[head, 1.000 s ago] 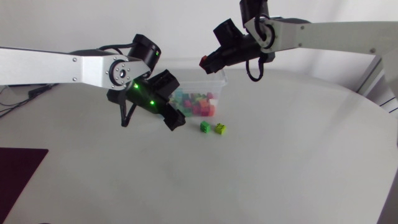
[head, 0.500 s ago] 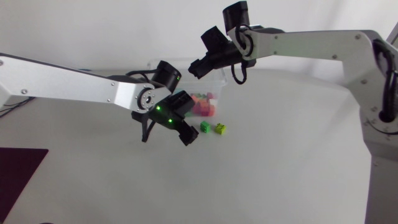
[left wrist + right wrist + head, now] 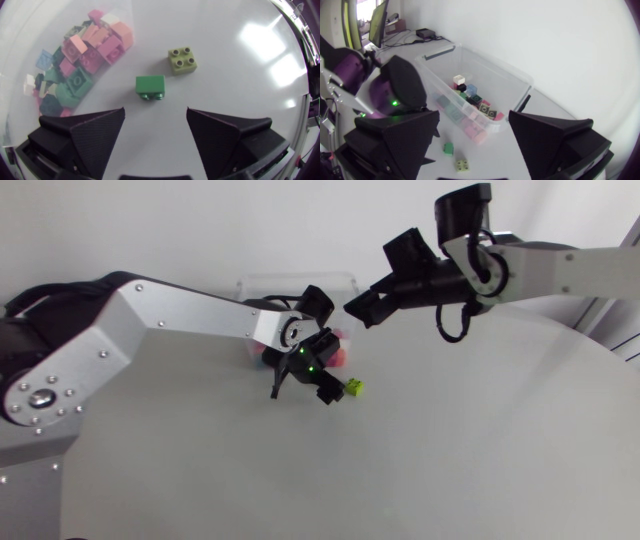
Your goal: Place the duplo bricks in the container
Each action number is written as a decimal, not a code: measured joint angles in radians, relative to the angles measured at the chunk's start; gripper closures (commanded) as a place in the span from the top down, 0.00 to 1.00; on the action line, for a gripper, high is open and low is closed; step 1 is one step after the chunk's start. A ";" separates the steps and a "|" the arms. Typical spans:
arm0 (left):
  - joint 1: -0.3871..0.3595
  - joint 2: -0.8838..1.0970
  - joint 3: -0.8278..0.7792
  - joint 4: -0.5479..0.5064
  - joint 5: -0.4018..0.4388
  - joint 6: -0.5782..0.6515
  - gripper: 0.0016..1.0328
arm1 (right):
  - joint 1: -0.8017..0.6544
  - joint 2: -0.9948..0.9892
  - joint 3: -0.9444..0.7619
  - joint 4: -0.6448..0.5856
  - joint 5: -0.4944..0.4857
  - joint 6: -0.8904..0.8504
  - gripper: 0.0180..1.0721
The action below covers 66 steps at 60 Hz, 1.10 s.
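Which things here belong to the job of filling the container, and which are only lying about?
Of the job: green brick; lime brick; clear container; the bricks in it; left gripper, open, near the green brick; right gripper, open.
Lying about: the monitor, the small black box and the cables at the far side of the white table.

My left arm (image 3: 180, 315) stretches in past the middle, and my left gripper (image 3: 155, 112) points down with its fingers spread wide. My right arm (image 3: 560, 270) sits higher; my right gripper (image 3: 474, 120) is likewise spread, seemingly holding nothing.
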 measured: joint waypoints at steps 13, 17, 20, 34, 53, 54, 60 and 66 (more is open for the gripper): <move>0.002 0.078 0.122 -0.084 -0.013 -0.037 0.75 | -0.047 -0.113 -0.154 0.015 -0.034 0.000 0.95; 0.002 0.096 0.155 -0.111 -0.017 -0.049 0.75 | -0.058 -0.143 -0.197 0.015 -0.049 -0.004 0.95; 0.002 0.108 0.179 -0.134 -0.017 -0.051 0.74 | -0.061 -0.166 -0.225 0.015 -0.052 -0.004 0.95; 0.002 0.157 0.280 -0.224 -0.024 -0.075 0.63 | -0.066 -0.283 -0.346 0.015 -0.058 -0.027 0.95; -0.002 0.260 0.464 -0.367 -0.028 -0.099 0.59 | -0.111 -0.353 -0.433 0.014 -0.083 -0.055 0.92; -0.003 0.264 0.470 -0.371 -0.027 -0.100 0.58 | -0.111 -0.356 -0.436 0.014 -0.082 -0.058 0.92; -0.010 0.277 0.491 -0.391 -0.027 -0.103 0.52 | -0.117 -0.371 -0.465 0.014 -0.086 -0.073 0.92; -0.018 0.283 0.506 -0.395 -0.027 -0.110 0.40 | -0.119 -0.373 -0.500 0.012 -0.094 -0.095 0.90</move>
